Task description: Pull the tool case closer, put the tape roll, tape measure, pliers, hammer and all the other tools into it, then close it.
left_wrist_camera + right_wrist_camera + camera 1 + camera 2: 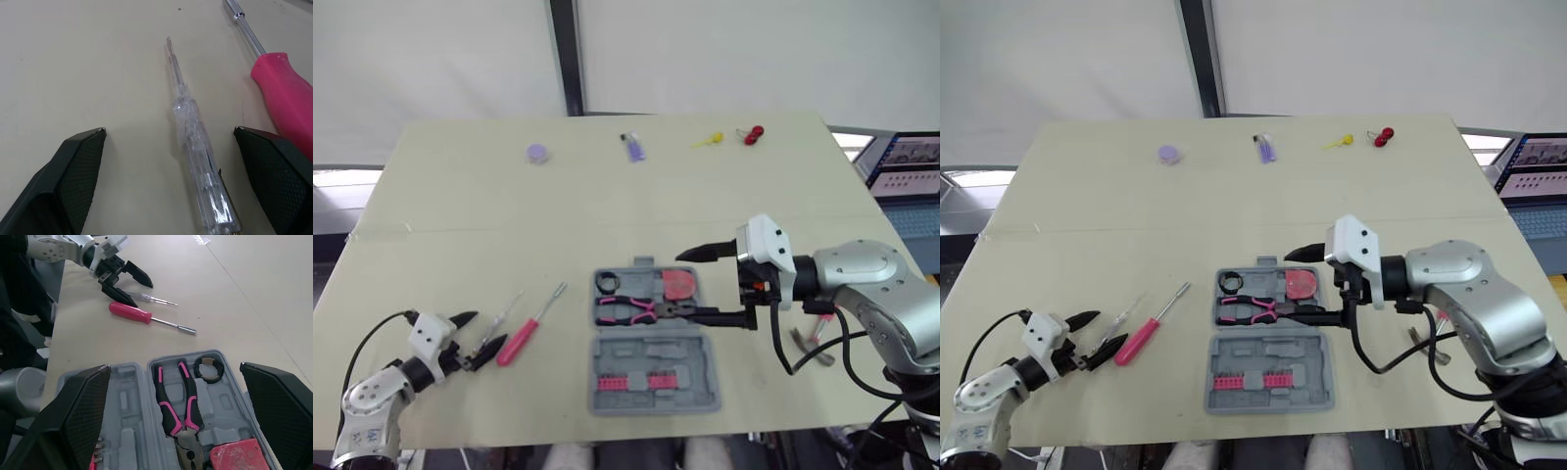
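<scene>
case (651, 394): lies open and flat on the worktop (460, 225), near the front edge, centre. the far half holds tools; the near half holds a row of pink bits (607, 380).

contents of the far half:
- tape roll (608, 282), black, in the left corner.
- tape measure (678, 285), red, in the right corner.
- pliers (631, 310), pink and black handles, lying across the half below both, head pointing right.

hammer (813, 345): on the worktop just right of the case, partly hidden by the right arm.

right claw (690, 284): wide, holding nothing. it hangs above the far half of the case. one finger is over the far rim near the tape measure, the other over the head of the pliers.

left claw (481, 333): wide, holding nothing. it is low at the worktop near the front left corner, well apart from the case. its fingers (78, 171) stand on either side of the handle end of a clear screwdriver (195, 142), neither touching it.

pink screwdriver (524, 338): on the worktop just beside the clear one, on the side toward the case, shaft pointing away from the robot. one left finger sits right at its handle; contact cannot be told.
</scene>
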{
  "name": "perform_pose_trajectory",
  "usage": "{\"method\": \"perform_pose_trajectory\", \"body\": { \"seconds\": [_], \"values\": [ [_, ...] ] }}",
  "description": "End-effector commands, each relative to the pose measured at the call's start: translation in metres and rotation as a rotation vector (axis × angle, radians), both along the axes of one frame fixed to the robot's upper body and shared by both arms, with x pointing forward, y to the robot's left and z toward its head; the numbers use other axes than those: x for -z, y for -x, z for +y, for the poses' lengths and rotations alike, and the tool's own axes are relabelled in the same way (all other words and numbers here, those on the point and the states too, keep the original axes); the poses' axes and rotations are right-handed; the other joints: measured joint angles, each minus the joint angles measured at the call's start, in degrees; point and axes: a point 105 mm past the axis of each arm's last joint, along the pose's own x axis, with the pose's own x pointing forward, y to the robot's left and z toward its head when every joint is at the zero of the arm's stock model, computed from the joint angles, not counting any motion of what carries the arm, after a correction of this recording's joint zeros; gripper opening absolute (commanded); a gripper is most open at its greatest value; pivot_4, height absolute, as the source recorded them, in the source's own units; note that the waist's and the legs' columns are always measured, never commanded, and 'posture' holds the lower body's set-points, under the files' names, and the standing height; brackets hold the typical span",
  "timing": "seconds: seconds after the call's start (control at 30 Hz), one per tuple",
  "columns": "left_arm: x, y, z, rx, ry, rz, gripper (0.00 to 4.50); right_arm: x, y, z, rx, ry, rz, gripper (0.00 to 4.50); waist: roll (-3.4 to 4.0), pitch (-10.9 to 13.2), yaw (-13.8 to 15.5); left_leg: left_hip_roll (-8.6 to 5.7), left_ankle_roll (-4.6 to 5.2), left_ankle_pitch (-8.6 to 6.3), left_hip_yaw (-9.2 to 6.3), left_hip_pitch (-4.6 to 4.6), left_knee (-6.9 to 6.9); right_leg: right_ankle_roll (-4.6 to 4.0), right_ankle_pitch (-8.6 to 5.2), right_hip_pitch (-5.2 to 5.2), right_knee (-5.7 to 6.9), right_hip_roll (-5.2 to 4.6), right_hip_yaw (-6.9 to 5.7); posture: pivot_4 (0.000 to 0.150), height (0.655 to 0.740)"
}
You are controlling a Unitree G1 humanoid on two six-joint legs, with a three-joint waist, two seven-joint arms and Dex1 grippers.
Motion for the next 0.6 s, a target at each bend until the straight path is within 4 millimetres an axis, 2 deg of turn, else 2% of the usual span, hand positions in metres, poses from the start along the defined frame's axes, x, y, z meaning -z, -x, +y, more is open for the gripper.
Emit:
{"method": "perform_pose_trajectory", "body": {
  "seconds": [0.03,0.4,0.5,0.6],
  "values": [
    [0.0153,0.0066,0.0048,-0.034,-0.002,0.06,4.5,-0.0063,0.009,0.0033,-0.054,0.015,-0.033,4.46,0.01,0.0,0.0,0.0,0.0,0.0,0.01,0.01,0.0,0.0,0.0,0.0,0.01,0.0,0.01,0.15,0.74],
    [0.0194,0.0071,0.0063,-0.044,0.004,0.067,4.5,-0.0046,0.0114,0.0032,-0.077,0.037,-0.048,4.46,0.02,0.0,0.1,0.0,0.0,0.0,0.06,0.09,-0.01,0.0,0.0,0.02,0.05,0.0,0.05,0.15,0.74],
    [0.0206,0.0073,0.0067,-0.047,0.007,0.067,3.72,-0.0045,0.0112,0.003,-0.076,0.039,-0.049,4.5,0.02,0.0,0.1,0.0,0.0,0.0,0.07,0.1,-0.01,0.0,0.0,0.02,0.06,0.0,0.06,0.15,0.74],
    [0.0211,0.0072,0.0071,-0.049,0.009,0.066,2.29,-0.0041,0.0106,0.0026,-0.075,0.043,-0.05,4.5,0.03,0.0,0.0,0.0,0.0,0.0,0.08,0.12,-0.01,0.0,0.0,0.02,0.07,0.0,0.07,0.15,0.74]
  ]
}}
